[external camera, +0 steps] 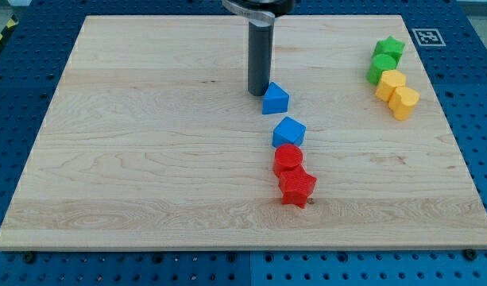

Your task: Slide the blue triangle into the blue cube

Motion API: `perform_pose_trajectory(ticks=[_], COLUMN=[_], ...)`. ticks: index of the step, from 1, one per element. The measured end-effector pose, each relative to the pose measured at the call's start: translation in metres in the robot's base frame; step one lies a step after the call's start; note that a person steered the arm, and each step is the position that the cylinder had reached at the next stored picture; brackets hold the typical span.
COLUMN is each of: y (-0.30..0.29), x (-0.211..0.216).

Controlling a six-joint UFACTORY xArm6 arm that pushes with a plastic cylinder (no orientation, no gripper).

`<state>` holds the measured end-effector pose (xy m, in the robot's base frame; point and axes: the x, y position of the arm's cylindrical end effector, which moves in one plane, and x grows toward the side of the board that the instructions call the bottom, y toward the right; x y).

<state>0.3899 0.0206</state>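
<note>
The blue triangle lies near the middle of the wooden board. The blue cube lies just below it and slightly to the right, a small gap apart. My tip stands on the board at the triangle's upper left, touching or nearly touching it. The rod rises straight up from there to the view's top.
A red cylinder sits directly below the blue cube, touching it, with a red star below that. At the upper right stand a green star, a green block, and two yellow blocks.
</note>
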Motion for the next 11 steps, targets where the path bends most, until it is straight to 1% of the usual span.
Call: perform_pose_trajectory(ticks=[1, 2, 3, 4, 6, 7, 9, 10, 11], y=[0.013, 0.018, 0.048, 0.07, 0.081, 0.109, 0.11, 0.11, 0.08], x=[0.014, -0.004, -0.03, -0.024, -0.016, -0.016, -0.018, -0.009, -0.011])
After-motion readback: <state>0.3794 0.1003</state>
